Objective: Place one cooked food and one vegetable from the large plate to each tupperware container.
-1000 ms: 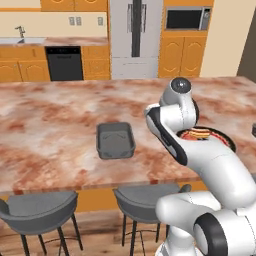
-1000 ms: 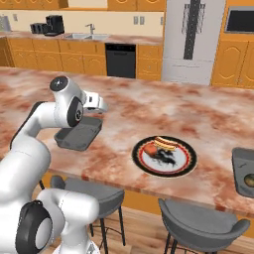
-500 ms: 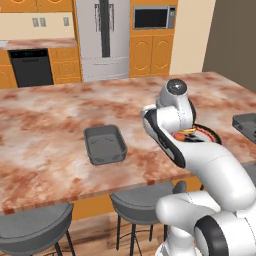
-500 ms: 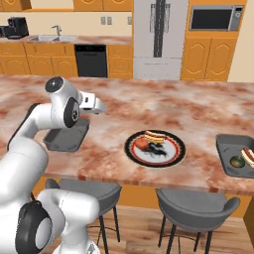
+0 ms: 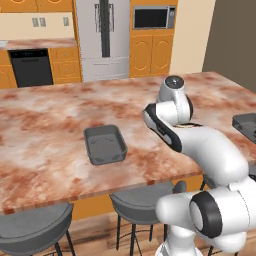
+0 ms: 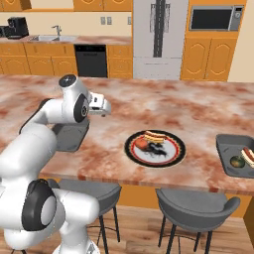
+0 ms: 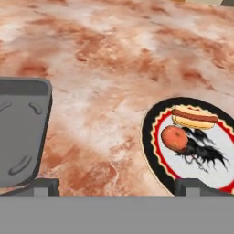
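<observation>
On the island counter: a pink-and-rust marbled stone counter (image 6: 198,106), glossy and flat, carries everything.
Large plate: a wide round flat plate (image 6: 155,148) with black rim, red ring and white centre, near the front edge, right of the arm.
Plate contents: a hot dog in a pale bun (image 7: 194,116) at its far side, a smooth round orange-red tomato (image 7: 174,137) touching it on the near side.
Left container: a dark grey shallow rectangular tray (image 5: 104,144) with rounded corners and flared rim, bare inside, left of the plate and well apart from it.
Right container: a matching dark grey tray (image 6: 237,155) at the right edge, already holding a hot dog (image 6: 247,155) and a small dark green vegetable (image 6: 237,161).
Claw: the two-finger gripper (image 6: 100,105) hangs above the counter between left tray and plate, jaws spread wide, nothing in them.
Step in hand: likely fetching food for the bare tray.
Doing it well: I'd centre over the hot dog, close across its narrow width, and lift straight so the tomato isn't nudged rolling.
</observation>
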Tool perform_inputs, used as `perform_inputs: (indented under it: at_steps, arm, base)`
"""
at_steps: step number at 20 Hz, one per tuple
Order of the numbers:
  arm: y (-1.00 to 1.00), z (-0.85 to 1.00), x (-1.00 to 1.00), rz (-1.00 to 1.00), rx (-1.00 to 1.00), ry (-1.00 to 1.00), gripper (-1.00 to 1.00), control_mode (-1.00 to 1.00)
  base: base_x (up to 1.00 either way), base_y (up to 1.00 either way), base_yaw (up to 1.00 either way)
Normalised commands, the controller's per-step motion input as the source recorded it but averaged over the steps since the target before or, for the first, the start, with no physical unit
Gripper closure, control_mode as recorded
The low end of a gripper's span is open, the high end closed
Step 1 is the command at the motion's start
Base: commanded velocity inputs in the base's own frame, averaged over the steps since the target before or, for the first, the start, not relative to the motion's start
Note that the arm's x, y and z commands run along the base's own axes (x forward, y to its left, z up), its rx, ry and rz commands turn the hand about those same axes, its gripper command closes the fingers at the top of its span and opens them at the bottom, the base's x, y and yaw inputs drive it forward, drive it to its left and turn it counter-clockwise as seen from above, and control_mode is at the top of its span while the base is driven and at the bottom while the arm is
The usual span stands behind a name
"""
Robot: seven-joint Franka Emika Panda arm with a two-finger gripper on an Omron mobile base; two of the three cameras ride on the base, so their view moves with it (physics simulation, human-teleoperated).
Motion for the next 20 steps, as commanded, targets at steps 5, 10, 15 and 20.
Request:
perform_inputs:
  at_steps: [5, 10, 15, 20]
  arm:
    - [-0.54, -0.13, 0.04, -0.16, 0.00, 0.18, -1.00, -1.00]
    - [-0.59, -0.40, -0.20, -0.16, 0.04, 0.12, -1.00, -1.00]
    - [-0.52, -0.61, -0.11, -0.13, 0.12, 0.04, -1.00, -1.00]
    - [-0.46, -0.10, 0.01, -0.13, 0.04, 0.19, -1.00, -1.00]
  base:
    - [0.00, 0.00, 0.00]
    - [0.00, 0.00, 0.00]
    - [0.00, 0.00, 0.00]
    - [0.00, 0.00, 0.00]
